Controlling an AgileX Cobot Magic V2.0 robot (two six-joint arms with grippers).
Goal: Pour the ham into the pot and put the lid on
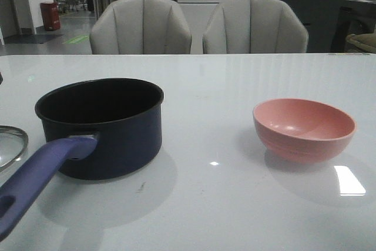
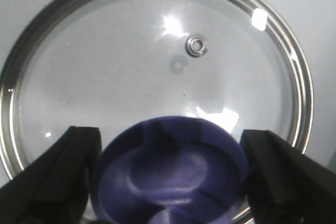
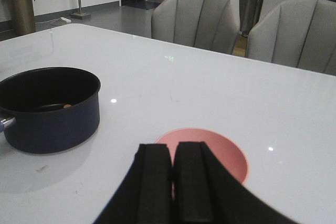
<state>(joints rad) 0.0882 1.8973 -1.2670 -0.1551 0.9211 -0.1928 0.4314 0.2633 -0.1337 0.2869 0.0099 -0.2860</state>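
The dark blue pot [image 1: 106,127] stands at the left of the table, its purple-blue handle [image 1: 35,174] pointing toward me. In the right wrist view, one small orange-pink ham bit [image 3: 66,106] lies on the floor of the pot [image 3: 50,111]. The glass lid [image 2: 105,77] lies flat on the table, and only its rim [image 1: 12,145] shows at the far left of the front view. My left gripper [image 2: 170,135] is open, with a finger close on each side of the lid's blue knob [image 2: 173,171]. My right gripper [image 3: 172,148] is shut and empty above the pink bowl [image 3: 220,153].
The pink bowl [image 1: 304,129] stands at the right of the table and looks empty. Two grey chairs [image 1: 141,27] stand behind the table's far edge. Neither arm shows in the front view.
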